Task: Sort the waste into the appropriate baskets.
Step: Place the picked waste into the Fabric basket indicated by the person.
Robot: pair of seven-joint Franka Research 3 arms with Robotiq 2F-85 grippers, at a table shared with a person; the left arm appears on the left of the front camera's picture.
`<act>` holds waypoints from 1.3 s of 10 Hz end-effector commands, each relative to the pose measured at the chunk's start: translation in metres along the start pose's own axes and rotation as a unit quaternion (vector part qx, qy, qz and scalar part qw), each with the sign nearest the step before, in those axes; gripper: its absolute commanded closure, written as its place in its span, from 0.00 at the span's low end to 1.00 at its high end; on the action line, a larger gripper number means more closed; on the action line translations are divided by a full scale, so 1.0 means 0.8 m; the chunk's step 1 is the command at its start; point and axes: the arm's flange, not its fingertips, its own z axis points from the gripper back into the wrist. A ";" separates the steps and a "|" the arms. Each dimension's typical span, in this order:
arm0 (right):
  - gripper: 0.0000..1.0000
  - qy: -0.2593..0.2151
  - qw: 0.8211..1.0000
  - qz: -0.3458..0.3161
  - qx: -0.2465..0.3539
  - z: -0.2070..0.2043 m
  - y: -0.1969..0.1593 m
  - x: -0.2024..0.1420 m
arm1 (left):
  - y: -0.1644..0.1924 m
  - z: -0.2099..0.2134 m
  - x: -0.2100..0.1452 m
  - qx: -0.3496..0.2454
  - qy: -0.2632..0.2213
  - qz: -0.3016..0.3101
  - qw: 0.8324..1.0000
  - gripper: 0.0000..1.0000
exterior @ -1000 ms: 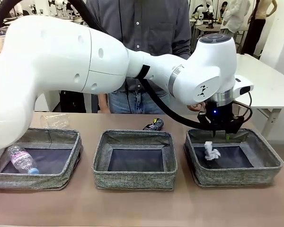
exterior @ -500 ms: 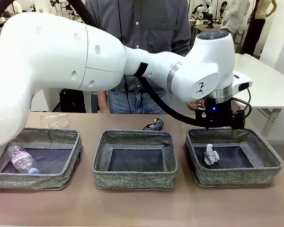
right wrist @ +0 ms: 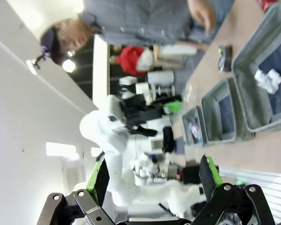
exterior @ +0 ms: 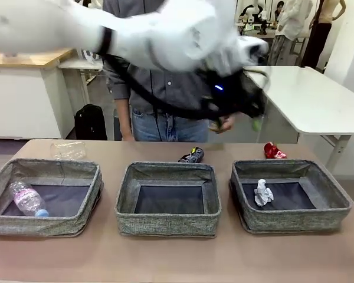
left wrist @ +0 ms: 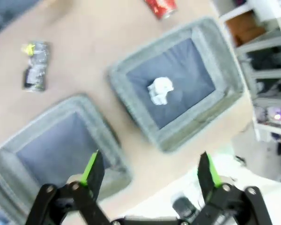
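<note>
A crumpled white paper ball (exterior: 263, 193) lies in the right basket (exterior: 333, 203). My left gripper (exterior: 238, 121) hangs blurred high above the table's far side, open and empty. The left wrist view looks down past its spread fingers (left wrist: 92, 168) onto the paper ball (left wrist: 160, 90) in that basket (left wrist: 131, 101). A clear plastic bottle (exterior: 28, 199) lies in the left basket (exterior: 6, 224). The middle basket (exterior: 165, 224) holds nothing. A crushed black can (exterior: 192, 155), a crushed red can (exterior: 274, 151) and a clear cup (exterior: 69, 150) lie on the table behind the baskets. My right gripper (right wrist: 153, 176) is open and empty, well off the table.
A person stands at the far side of the table, one hand (right wrist: 201, 11) near the table's edge. A white table (exterior: 318, 100) stands behind at the right. Bare tabletop runs along the front of the baskets.
My left gripper has opened over the right basket and swung up and left, away from it. The paper ball stays lying in that basket.
</note>
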 end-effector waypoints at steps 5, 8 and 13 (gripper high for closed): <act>0.00 0.237 0.970 0.001 -0.046 -0.271 -0.014 0.002 | 0.255 0.174 -0.147 -0.220 -0.056 0.197 0.954 0.00; 0.00 0.256 0.966 -0.015 -0.017 -0.346 -0.017 -0.005 | 0.340 0.194 -0.230 -0.407 -0.115 0.237 0.875 0.00; 0.00 0.226 0.974 -0.004 0.030 -0.349 -0.008 -0.001 | 0.366 0.186 -0.252 -0.446 -0.108 0.251 0.852 0.00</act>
